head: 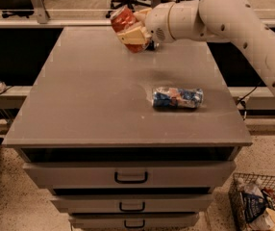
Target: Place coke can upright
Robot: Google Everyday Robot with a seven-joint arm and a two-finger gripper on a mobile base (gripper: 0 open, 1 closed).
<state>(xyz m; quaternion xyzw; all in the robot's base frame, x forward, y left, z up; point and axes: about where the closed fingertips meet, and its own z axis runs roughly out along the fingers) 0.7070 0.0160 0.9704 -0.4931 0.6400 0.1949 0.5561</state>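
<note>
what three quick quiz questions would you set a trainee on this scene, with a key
1. True or false: the coke can stands upright on the table.
2. The crinkled blue can is: A) lying on its side on the table, B) standing upright, C) held by the arm.
3. Where is the gripper, and what is it carrying?
Key: 1 false; 2 A; 3 above the far part of the table, shut on the tilted coke can.
</note>
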